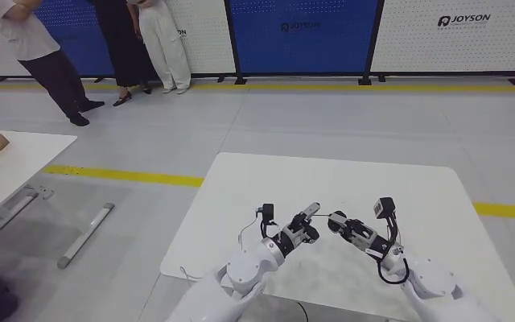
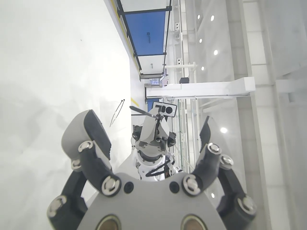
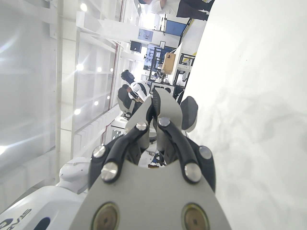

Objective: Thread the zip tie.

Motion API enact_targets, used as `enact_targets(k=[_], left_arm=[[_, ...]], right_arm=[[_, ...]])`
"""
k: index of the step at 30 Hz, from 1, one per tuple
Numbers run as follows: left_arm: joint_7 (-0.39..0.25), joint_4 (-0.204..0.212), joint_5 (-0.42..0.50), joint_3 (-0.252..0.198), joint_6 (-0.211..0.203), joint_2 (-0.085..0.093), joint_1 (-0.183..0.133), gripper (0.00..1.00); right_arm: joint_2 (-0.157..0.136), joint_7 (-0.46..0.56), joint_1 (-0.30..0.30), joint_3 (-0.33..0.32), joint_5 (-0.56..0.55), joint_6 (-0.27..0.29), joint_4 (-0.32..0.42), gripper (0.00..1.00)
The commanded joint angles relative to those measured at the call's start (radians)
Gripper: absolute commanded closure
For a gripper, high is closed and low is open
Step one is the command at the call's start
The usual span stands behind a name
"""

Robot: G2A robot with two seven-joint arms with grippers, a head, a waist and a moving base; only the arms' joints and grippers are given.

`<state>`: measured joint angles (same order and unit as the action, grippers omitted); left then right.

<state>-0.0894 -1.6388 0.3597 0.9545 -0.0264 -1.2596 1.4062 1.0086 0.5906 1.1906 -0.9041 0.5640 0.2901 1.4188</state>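
Zip tie (image 2: 139,110) pinched in the right pincer (image 3: 156,99), its free end near the spread left pincer (image 2: 148,117).

Matt table (image 1: 402,189), black plastic zip tie (image 2: 141,111)

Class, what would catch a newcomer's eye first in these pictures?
Above the white table, the right gripper, shut on a black zip tie, faces the open left gripper. More zip ties lie loose on the table nearby.

Three zip ties (image 2: 141,111) (image 2: 117,111), two grippers (image 1: 308,216) (image 1: 338,219)
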Motion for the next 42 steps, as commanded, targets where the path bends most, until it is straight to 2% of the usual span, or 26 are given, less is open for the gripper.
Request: enact_targets(k=[1, 3, 4, 13, 29, 31, 34, 35, 37, 38, 42], left_arm=[[0.004, 0.003, -0.002, -0.002, -0.017, -0.002, 0.0, 0.76], [0.001, 0.004, -0.006, -0.002, -0.025, -0.002, 0.0, 0.99], [-0.002, 0.003, -0.011, -0.004, -0.029, -0.002, 0.0, 1.0], [-0.007, -0.002, -0.068, -0.013, -0.057, -0.002, 0.01, 1.0], [-0.006, -0.015, -0.086, -0.006, -0.043, -0.004, 0.012, 1.0], [-0.003, -0.017, -0.087, -0.005, -0.039, -0.004, 0.013, 0.01], [-0.002, -0.019, -0.087, -0.002, -0.037, -0.005, 0.013, 0.0], [0.0, -0.02, -0.086, -0.001, -0.038, -0.005, 0.013, 0.01], [0.003, -0.02, -0.081, 0.003, -0.035, -0.005, 0.011, 0.16], [0.003, -0.02, -0.079, 0.004, -0.034, -0.006, 0.01, 0.31], [0.003, -0.01, -0.075, 0.005, -0.032, -0.008, 0.003, 0.8]], right_arm=[[0.0, 0.0, 0.0, 0.0, 0.0, 0.0, 0.0, 1.0], [0.0, 0.0, 0.0, 0.0, 0.0, 0.0, 0.0, 1.0], [0.0, 0.0, 0.0, 0.0, 0.0, 0.0, 0.0, 1.0], [0.0, 0.0, 0.0, 0.0, 0.0, 0.0, 0.0, 1.0], [0.0, 0.0, 0.0, 0.0, 0.0, 0.0, 0.0, 1.0], [0.0, 0.0, 0.0, 0.0, 0.0, 0.0, 0.0, 1.0], [0.0, 0.0, 0.0, 0.0, 0.0, 0.0, 0.0, 1.0], [0.0, 0.0, 0.0, 0.0, 0.0, 0.0, 0.0, 1.0], [0.0, 0.0, 0.0, 0.0, 0.0, 0.0, 0.0, 1.0], [0.0, 0.0, 0.0, 0.0, 0.0, 0.0, 0.0, 1.0], [0.0, 0.0, 0.0, 0.0, 0.0, 0.0, 0.0, 1.0]])
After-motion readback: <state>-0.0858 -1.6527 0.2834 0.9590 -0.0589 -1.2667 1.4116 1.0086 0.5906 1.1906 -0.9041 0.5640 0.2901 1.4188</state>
